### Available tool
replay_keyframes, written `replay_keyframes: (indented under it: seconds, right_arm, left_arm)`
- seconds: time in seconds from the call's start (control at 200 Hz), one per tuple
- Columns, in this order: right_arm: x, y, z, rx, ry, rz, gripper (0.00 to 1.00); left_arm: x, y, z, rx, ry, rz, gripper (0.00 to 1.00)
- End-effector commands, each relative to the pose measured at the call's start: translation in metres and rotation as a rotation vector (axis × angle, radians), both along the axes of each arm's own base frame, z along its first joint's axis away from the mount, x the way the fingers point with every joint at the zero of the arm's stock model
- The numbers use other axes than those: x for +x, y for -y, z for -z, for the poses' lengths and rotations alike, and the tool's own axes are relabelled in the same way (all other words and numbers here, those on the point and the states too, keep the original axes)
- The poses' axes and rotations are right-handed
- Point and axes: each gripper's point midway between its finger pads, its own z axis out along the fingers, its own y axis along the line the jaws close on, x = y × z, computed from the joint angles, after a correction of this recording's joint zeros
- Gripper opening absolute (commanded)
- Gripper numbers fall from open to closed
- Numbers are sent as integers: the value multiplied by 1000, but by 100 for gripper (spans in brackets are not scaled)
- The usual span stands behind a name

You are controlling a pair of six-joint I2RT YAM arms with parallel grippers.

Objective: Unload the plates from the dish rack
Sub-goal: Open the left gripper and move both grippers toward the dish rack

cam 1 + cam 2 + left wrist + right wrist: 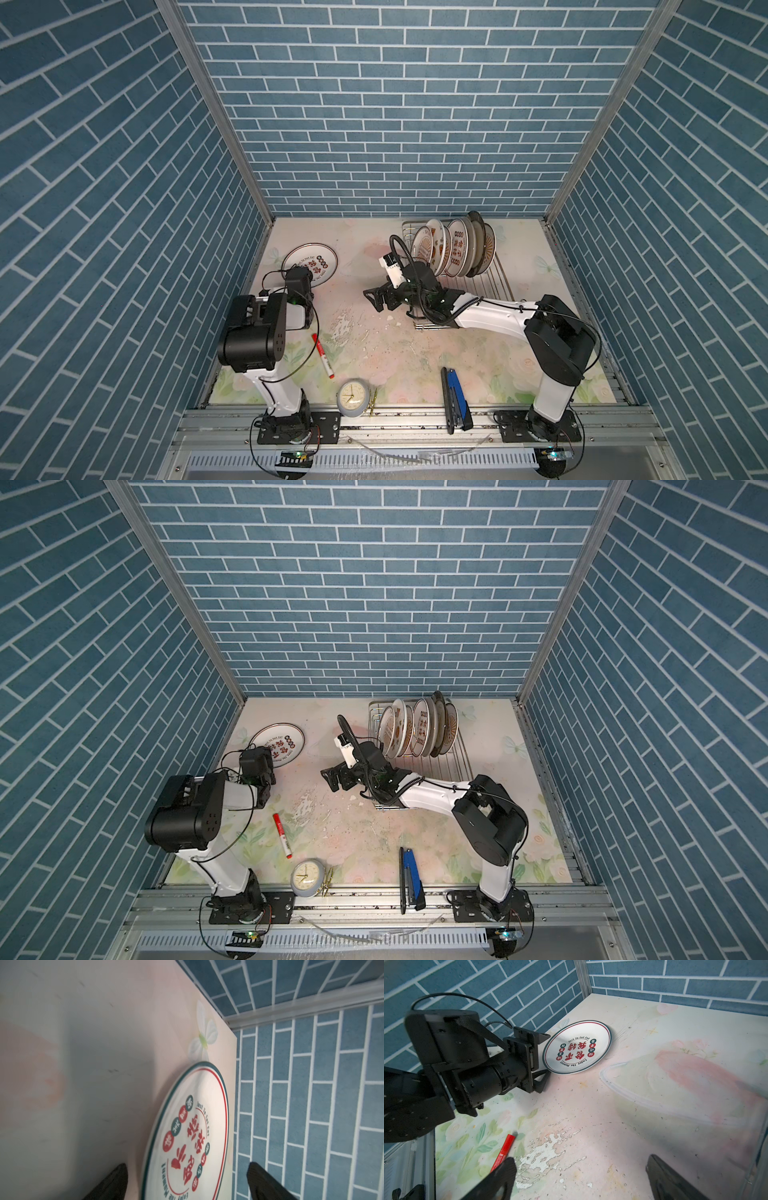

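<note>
Ceramic plate (309, 262) parked flat by the left wall, leaving room for more, I guess.
Left gripper (187, 1165) sits at its rim, jaws wide, gripping nothing; right gripper (581, 1159) is open and empty too.

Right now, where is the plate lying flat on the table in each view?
In a top view: flat plate, back left of the table.
In a top view: same spot.
Left wrist: lower middle, cut off by the edge.
Right wrist: upper middle.
Shared landmark: metal corner post behind it.
</note>
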Motion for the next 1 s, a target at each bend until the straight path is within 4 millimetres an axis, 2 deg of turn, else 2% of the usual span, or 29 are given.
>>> replay_keyframes:
  seconds: [0.0, 0.145, 0.215, 0.345, 0.51, 0.575, 0.735, 0.845, 0.995]
  right_arm:
    - [-6, 3, -23, 35, 74, -16, 99]
    - [-9, 6, -31, 68, 99, -13, 99]
    - [-13, 8, -34, 58, 109, -23, 99]
    - [-10, 27, -40, -17, 174, 60, 99]
    - [-15, 51, -54, -10, 216, 110, 99]
    - [-14, 62, -58, -13, 233, 140, 99]
    - [-6, 92, -61, -56, 267, 267, 99]
    - [-1, 113, -63, -74, 281, 362, 99]
    - [1, 136, -67, -81, 299, 443, 99]
  left_arm:
    - [-56, -14, 40, 59, -292, -65, 93]
    - [-69, -15, 39, 78, -315, -62, 94]
    - [-68, -10, 34, 108, -285, -45, 97]
    - [-71, -2, 24, 147, -271, -16, 100]
    - [-78, -1, -1, 202, -244, -6, 100]
    - [-78, 1, -17, 246, -227, 17, 100]
    - [-71, 29, -69, 415, -217, 153, 100]
    - [-70, 54, -99, 525, -144, 226, 100]
    - [-54, 109, -124, 584, 50, 439, 100]
